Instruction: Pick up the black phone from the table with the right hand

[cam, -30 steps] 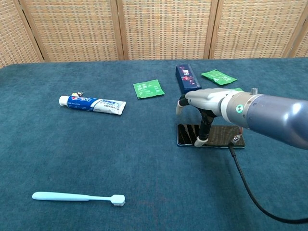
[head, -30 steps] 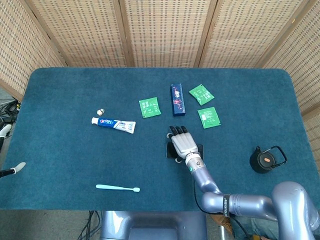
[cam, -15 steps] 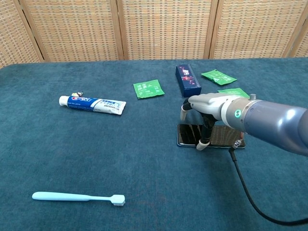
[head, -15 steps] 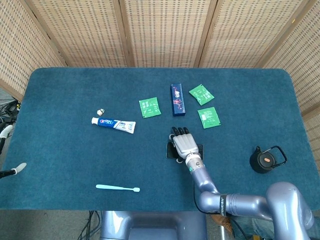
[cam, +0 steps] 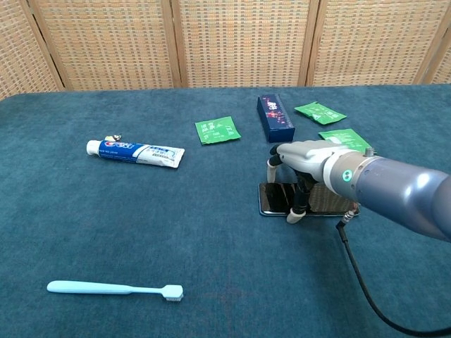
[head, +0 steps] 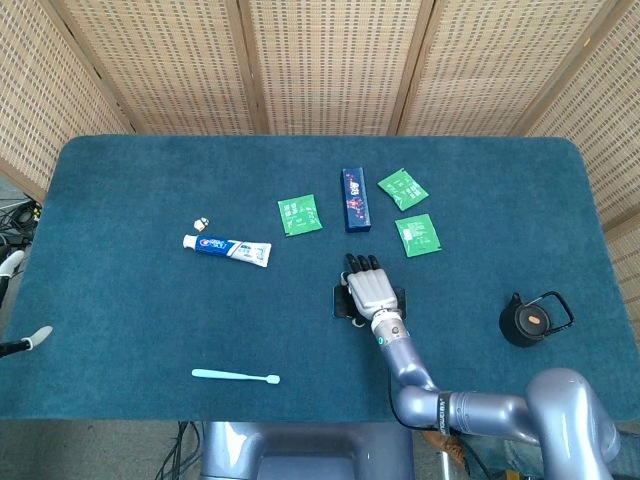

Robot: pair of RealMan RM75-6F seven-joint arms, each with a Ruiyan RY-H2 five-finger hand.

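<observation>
Since a second ago my right hand (cam: 304,163) has dropped: it was hovering clear above the black phone (cam: 278,198), now the palm sits low over it and the fingertips (cam: 294,215) are down at the far long edge. In the head view the hand (head: 367,288) has also slid slightly toward me. Phone hasn't shifted.

Hand state: fingers curled downward over the phone, thumb toward the near edge, fingers toward the far edge. They bracket the phone but it's still flat on the table (cam: 106,232). Whether both sides are actually in contact, I can't tell from either view. So no grip yet, by my read.

Key relation: the phone is directly beneath my palm, not offset to either side. Only its left end and a sliver at the right show past the hand in the head view. It lies right of table centre, just toward me from the blue box (cam: 275,117) and the green packets (cam: 217,129).

Phone axis: long side runs left-right across the table, screen up, roughly square to my forearm. My fingers therefore span its short width, which is the right orientation for a pinch across the edges.

Left hand is visible only in the head view; the right is the only one in reach.

Next, probably: close thumb against fingers, then lift.
</observation>
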